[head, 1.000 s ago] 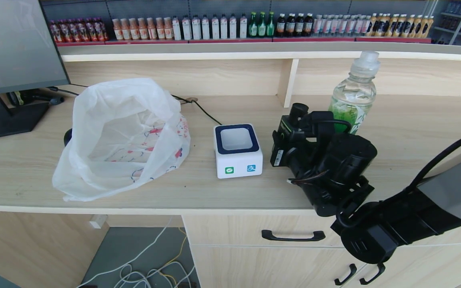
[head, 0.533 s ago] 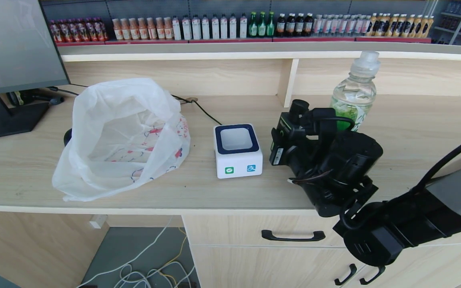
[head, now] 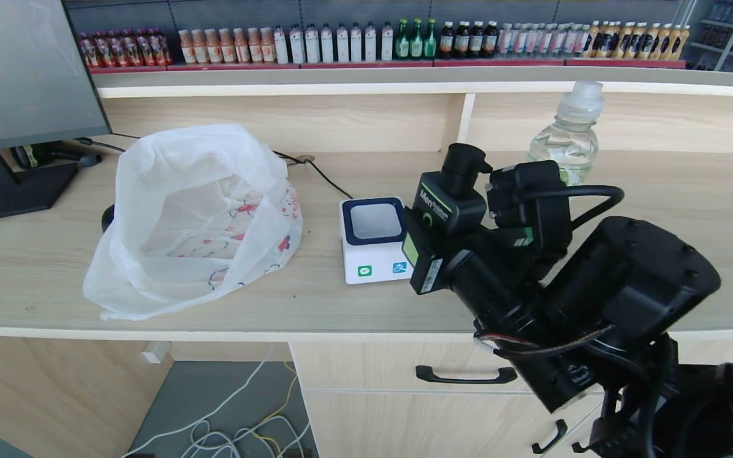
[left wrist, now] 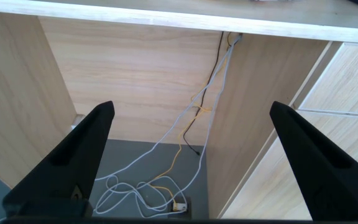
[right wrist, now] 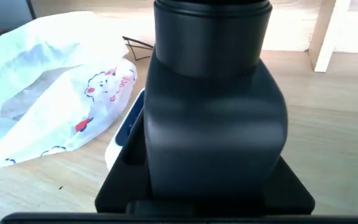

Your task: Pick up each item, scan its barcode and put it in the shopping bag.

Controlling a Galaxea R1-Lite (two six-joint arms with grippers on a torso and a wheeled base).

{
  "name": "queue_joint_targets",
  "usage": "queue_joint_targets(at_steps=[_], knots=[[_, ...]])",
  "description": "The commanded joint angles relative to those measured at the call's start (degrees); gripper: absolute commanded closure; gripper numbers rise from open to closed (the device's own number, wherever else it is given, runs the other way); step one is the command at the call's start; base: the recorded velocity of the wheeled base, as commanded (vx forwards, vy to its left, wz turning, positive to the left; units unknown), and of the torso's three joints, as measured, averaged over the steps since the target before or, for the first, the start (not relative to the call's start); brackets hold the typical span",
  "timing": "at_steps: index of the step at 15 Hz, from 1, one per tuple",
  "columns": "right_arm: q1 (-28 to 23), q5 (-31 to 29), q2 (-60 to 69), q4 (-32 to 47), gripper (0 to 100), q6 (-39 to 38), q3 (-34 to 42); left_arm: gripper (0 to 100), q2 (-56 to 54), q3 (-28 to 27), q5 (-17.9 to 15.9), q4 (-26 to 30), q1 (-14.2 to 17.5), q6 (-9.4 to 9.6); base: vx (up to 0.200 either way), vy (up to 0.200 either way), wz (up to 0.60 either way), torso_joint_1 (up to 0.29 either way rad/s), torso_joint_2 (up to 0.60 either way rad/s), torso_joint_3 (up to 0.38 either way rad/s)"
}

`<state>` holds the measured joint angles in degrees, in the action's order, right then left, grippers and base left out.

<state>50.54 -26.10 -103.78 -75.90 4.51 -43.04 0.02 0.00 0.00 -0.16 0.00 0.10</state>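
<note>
black bottle (head: 446,203) clamped in right gripper (head: 471,254) beside scanner (head: 376,238), scan judged pending | clear bottle (head: 567,137) untouched, shopping bag (head: 195,216) seemingly empty | left gripper (left wrist: 191,109) spread apart

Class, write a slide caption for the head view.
Right gripper holds a black bottle by the scanner; shopping bag lies open.

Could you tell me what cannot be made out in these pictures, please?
Water bottle: lower half hidden behind the right gripper, head view.
Scanner: right edge hidden behind the right gripper, head view; mostly covered in the right wrist view.
Shopping bag: contents unclear through crumpled plastic, head view.
</note>
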Motion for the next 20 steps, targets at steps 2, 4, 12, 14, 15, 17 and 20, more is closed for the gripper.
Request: queue_joint_targets(at_steps=[2,4,12,14,15,17,20], knots=[[5.88,-0.09,8.68,0.84,100,0.24,8.15,0,-0.02,0.00,0.00,-0.11,0.00,-0.01,0.000,0.000,0.00,0.000,0.00,0.000],[6.85,-0.27,9.74,0.22,100,1.55,10.26,0,-0.02,0.00,0.00,-0.02,0.00,-0.01,0.000,0.000,0.00,0.000,0.00,0.000],[9.57,-0.62,14.04,-4.35,100,13.95,15.89,0,-0.02,0.00,0.00,-0.02,0.00,-0.01,0.000,0.000,0.00,0.000,0.00,0.000],[12.21,-0.62,14.48,-4.52,100,16.67,16.33,0,-0.02,0.00,0.00,-0.02,0.00,-0.01,0.000,0.000,0.00,0.000,0.00,0.000],[12.04,-0.62,16.06,-5.66,100,18.52,19.23,0,-0.02,0.00,0.00,-0.02,0.00,-0.01,0.000,0.000,0.00,0.000,0.00,0.000],[12.74,-0.09,18.61,-6.45,100,21.94,24.94,0,-0.02,0.00,0.00,-0.02,0.00,-0.01,0.000,0.000,0.00,0.000,0.00,0.000],[15.90,2.72,18.88,-6.98,100,28.45,27.49,0,-0.02,0.00,0.00,-0.02,0.00,-0.01,0.000,0.000,0.00,0.000,0.00,0.000]])
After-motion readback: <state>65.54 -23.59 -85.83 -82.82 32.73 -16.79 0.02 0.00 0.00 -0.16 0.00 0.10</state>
